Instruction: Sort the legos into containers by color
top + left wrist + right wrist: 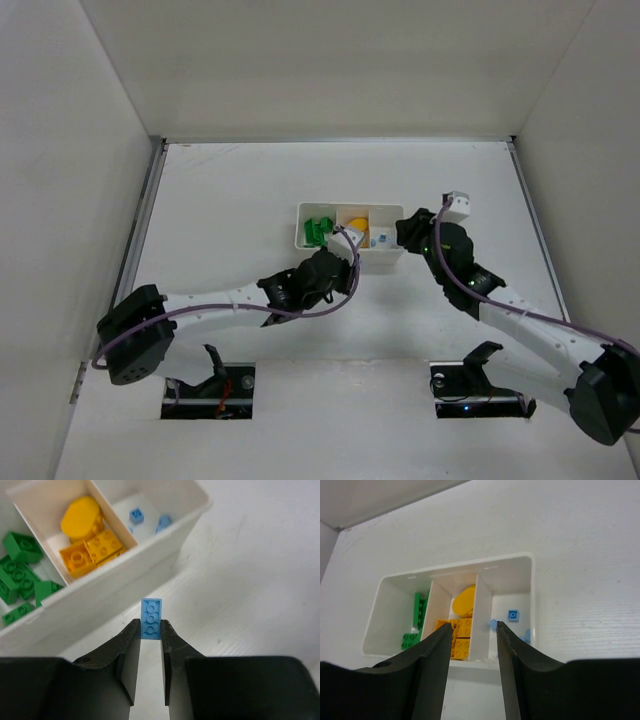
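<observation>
The white three-compartment tray [299, 212] holds green bricks [319, 230] on the left, yellow-orange bricks [356, 227] in the middle and tiny light blue bricks [381, 238] on the right. My left gripper [150, 630] is shut on a light blue brick [151, 617] and holds it just in front of the tray's [95, 611] near wall. My right gripper [473, 626] is open and empty, just off the tray's [532, 595] right end, above the table. The tray's green [419, 615], yellow-orange [462, 630] and blue [513, 615] bricks show beyond its fingers.
White walls enclose the table on the left, back and right. The left gripper sits at the middle of the tray's near side, the right gripper at the tray's right end.
</observation>
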